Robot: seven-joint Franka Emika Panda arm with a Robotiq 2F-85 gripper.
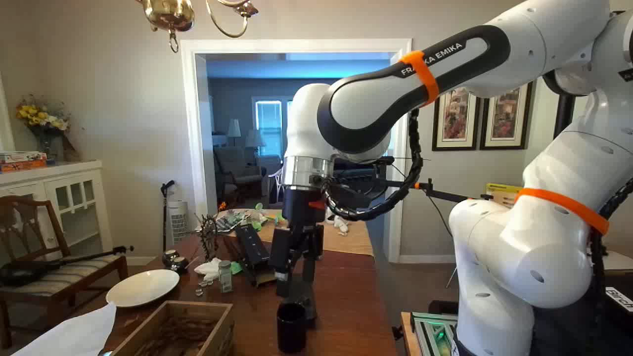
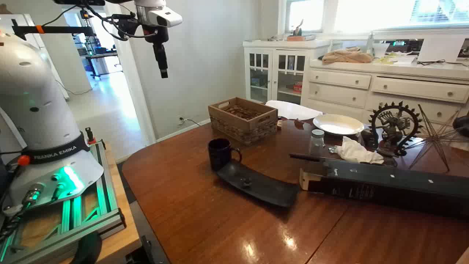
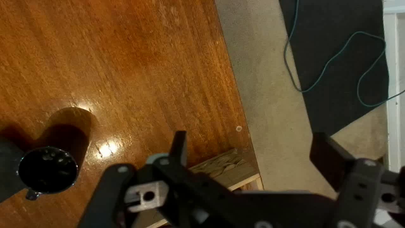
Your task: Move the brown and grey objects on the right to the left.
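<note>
A brown wooden basket sits on the table near its far edge; its rim also shows in an exterior view and its side in the wrist view, partly hidden by my gripper. A dark grey curved tray lies on the table, touching or almost touching a black mug. The mug also shows in an exterior view and the wrist view. My gripper is open and empty, fingers wide apart. It hangs well above the table, pointing down, as an exterior view shows.
A long black box lies beyond the tray's end. A glass jar, white plate, crumpled white paper or cloth and dark statue stand farther along. The table edge runs below my gripper.
</note>
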